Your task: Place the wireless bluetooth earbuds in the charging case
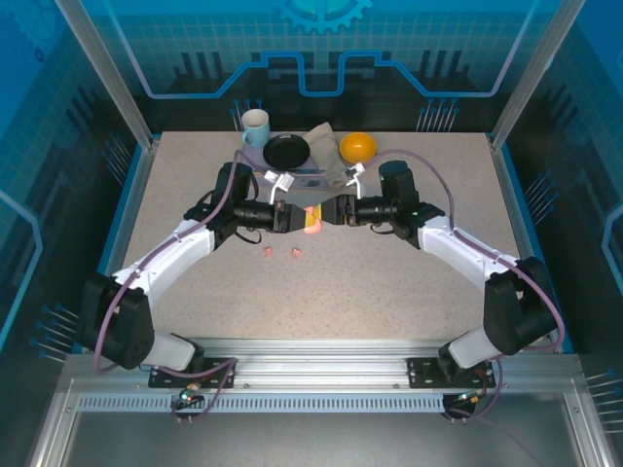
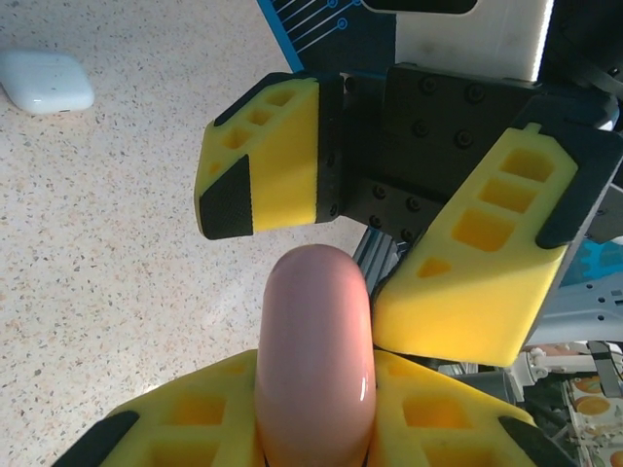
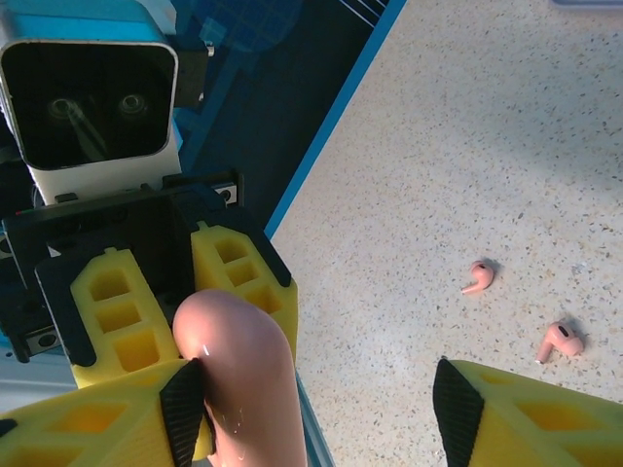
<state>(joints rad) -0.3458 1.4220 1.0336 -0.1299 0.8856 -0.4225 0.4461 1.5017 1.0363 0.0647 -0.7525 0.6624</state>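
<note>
A salmon-pink charging case (image 1: 312, 220) is held closed above the table's middle, where both grippers meet. My left gripper (image 1: 300, 218) is shut on it; in the left wrist view the case (image 2: 315, 360) stands between the yellow fingers (image 2: 458, 413). My right gripper (image 1: 329, 212) faces it and is open. Its left pad (image 3: 183, 409) rests against the case (image 3: 238, 379) and the other finger (image 3: 458, 409) stands far off. Two salmon-pink earbuds (image 1: 268, 255) (image 1: 295, 252) lie on the table just in front, one earbud (image 3: 479, 276) and the other earbud (image 3: 561, 341) apart. The white earbuds are out of view.
A white charging case (image 2: 44, 80) lies closed on the table to the right. At the back stand a mug (image 1: 255, 126), a black bowl (image 1: 286, 151), a crumpled cloth (image 1: 321, 141) and an orange (image 1: 358, 147) bowl. Blue walls ring the table.
</note>
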